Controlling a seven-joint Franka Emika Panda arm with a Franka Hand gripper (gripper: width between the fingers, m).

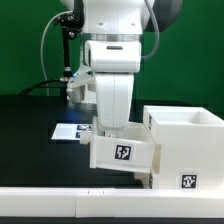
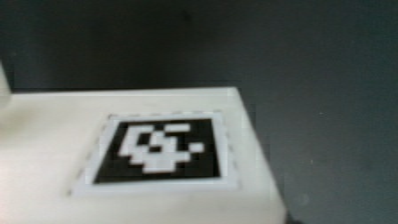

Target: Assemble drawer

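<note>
Insertion step: small white plastic tray (image 1: 122, 152) with a square tag sits under the tool (image 1: 112, 128), at 9 o'clock of the large white boxy casing (image 1: 186, 150) on the black bench (image 1: 30, 130). Tool's grip is closed on the tray. Next move, by my reading: align the tray with the casing's opening and slide it in.

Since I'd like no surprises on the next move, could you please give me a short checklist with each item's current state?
1. Hand down at the tray: ok.
2. Grip on the tray closed: ok.
3. Tray level: no, right end lower; tag facing the exterior camera: ok.
4. Tray beside the casing, on its exterior-view left: ok.
5. Tray seated in the casing: not yet.
6. Wrist view shows a tag on a white surface, blurred: ok.
</note>
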